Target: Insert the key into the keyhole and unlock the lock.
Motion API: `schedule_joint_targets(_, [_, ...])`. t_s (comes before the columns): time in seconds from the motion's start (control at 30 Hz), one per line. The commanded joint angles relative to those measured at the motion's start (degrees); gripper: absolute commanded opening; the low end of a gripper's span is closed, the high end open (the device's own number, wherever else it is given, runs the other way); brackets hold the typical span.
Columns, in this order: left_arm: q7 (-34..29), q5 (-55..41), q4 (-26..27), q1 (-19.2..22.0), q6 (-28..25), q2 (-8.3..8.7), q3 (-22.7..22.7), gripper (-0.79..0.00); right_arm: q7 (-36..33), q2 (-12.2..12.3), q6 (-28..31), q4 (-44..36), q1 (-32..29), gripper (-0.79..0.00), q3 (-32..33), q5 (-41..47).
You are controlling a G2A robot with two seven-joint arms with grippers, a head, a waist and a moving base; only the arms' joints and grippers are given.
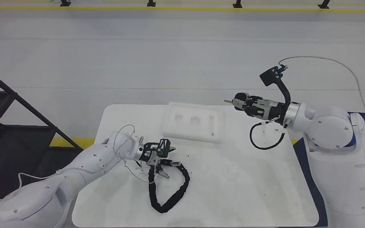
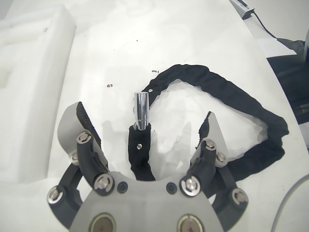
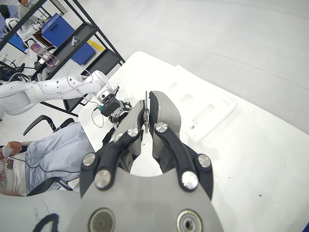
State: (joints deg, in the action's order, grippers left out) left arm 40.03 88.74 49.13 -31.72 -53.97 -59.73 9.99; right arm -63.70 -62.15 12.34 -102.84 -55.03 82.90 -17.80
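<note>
A black fabric-covered chain lock (image 1: 171, 194) lies looped on the white table (image 1: 245, 188). Its chrome cylinder (image 2: 141, 111) stands between the two ends of the sleeve (image 2: 217, 83). My left gripper (image 2: 144, 119) is open, low over the table, its fingers on either side of the cylinder without touching it; the top view shows it (image 1: 162, 165) at the loop's upper end. My right gripper (image 3: 146, 102) is shut on a thin metal key (image 3: 145, 115), held in the air above the table's far right part (image 1: 235, 101).
A white foam tray (image 1: 194, 121) with several shallow recesses lies at the table's far middle. A black shelf frame (image 1: 23, 108) stands off the left side. The near right half of the table is bare. A seated person's legs and hand are beyond the left table edge in the right wrist view.
</note>
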Motion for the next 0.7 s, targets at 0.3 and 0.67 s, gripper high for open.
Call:
schedule_joint_targets(0.3, [9.31, 10.43, -5.05, -0.75, 2.44, -2.46, -0.25, -0.154, 0.00, 0.00, 0.00, 0.00, 0.00, -0.785, 0.00, 0.00])
schedule_joint_targets(0.67, [11.50, 12.72, -9.30, -0.93, 5.64, -5.30, -0.17, -0.397, 0.00, 0.00, 0.00, 0.00, 0.00, -0.785, 0.00, 0.00])
